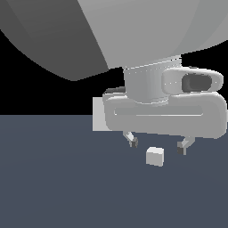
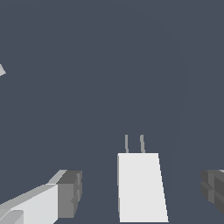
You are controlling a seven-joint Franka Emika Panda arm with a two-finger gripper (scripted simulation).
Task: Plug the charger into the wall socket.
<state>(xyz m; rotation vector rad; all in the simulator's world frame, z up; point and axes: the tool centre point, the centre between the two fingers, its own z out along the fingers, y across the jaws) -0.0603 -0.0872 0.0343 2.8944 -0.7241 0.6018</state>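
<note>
Gripper (image 1: pixel 157 146): fingers (image 1: pixel 132 141) spread wide, holding nothing | Charger (image 1: pixel 155 156): on the dark counter (image 1: pixel 53 178), just below and between the fingertips, untouched; two thin prongs visible in the wrist view | Wall socket (image 1: pixel 98 114): upright at the gripper's 10 o'clock, mostly hidden behind the hand.

Exterior camera sits low and close behind the arm; wrist camera looks down past the pincer (image 2: pixel 141 192). Both views share the charger (image 1: pixel 155 156).

Surroundings: plain worktop (image 1: pixel 49 187) only.
Surface slate blue-grey, flat, unmarked (same in the wrist view); black background above its far edge.
</note>
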